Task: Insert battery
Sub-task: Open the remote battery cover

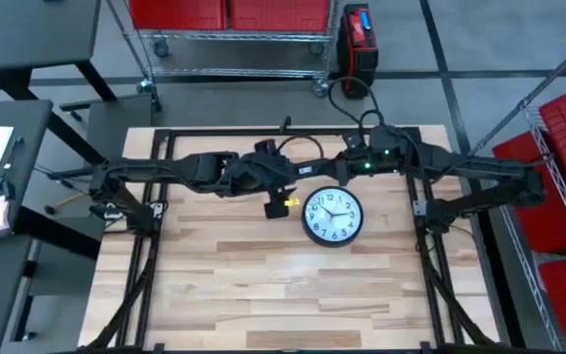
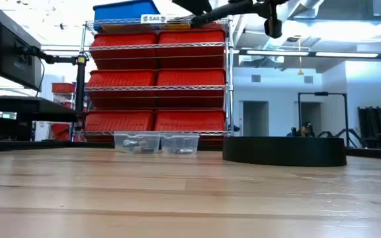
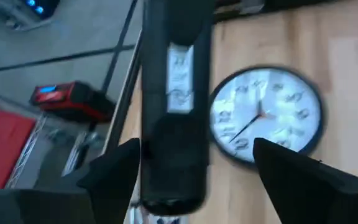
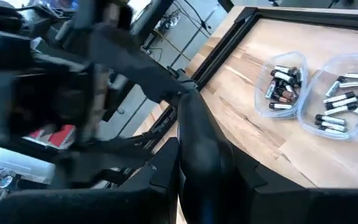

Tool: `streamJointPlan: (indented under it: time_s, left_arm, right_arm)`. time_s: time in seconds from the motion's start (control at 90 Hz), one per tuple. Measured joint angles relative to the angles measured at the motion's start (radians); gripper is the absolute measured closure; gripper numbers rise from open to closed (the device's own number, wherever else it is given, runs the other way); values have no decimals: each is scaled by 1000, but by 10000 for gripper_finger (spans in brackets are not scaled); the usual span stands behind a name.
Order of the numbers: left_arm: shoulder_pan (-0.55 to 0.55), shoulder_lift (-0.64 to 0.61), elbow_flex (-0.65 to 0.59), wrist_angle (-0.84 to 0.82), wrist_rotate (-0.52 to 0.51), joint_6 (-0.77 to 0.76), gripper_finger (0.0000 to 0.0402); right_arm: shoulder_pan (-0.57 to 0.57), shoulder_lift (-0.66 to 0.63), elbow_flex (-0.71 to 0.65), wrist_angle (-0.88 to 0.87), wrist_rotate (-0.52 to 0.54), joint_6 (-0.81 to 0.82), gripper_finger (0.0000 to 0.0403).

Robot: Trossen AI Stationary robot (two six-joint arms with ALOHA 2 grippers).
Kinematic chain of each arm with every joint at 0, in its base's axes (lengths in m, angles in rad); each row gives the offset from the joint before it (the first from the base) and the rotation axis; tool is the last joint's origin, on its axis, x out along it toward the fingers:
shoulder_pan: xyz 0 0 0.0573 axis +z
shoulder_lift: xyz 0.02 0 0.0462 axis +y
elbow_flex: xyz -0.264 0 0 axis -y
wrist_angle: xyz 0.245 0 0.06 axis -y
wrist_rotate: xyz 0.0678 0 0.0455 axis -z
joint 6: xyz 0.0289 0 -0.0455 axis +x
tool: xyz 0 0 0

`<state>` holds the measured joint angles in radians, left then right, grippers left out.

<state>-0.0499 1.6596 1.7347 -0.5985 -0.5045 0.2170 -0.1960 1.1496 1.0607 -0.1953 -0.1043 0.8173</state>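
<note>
The left gripper (image 1: 277, 203) hangs above the back half of the pale wooden bench (image 1: 263, 285), just beside the round black-rimmed wall clock (image 1: 333, 216), which lies face up. In the left wrist view its two dark fingers (image 3: 114, 177) stand wide apart and clamp nothing. A blurred dark bar with a pale label (image 3: 178, 81) runs up between them, and whether it touches either finger cannot be told. The high view shows a small yellow spot at this gripper, too small to identify. The right gripper (image 1: 352, 160) sits over the back edge of the bench, near the clock. Whether it is open or closed cannot be told, since its own wrist picture is blurred. Only the two wrist views and the low view show the batteries. They fill two clear plastic tubs, one (image 4: 283, 84) just beside the other (image 4: 347, 93), standing on the bench near its back edge. Each tub holds many cells, too many to count. In the low view the one clock shows as a low black disc, well apart from the tubs.
</note>
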Motion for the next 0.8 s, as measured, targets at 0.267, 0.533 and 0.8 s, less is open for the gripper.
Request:
streamJointPlan:
  time_s: [0.267,0.533,0.8]
  left_arm:
    - [2,30,-1,42,-21,75,109]
    - [12,30,0,25,-69,77,179]
    - [16,53,0,27,-81,60,241]
  right_arm:
    - [6,0,0,-3,0,5,340]
    - [5,0,0,4,4,4,340]
    - [3,0,-1,-10,5,8,334]
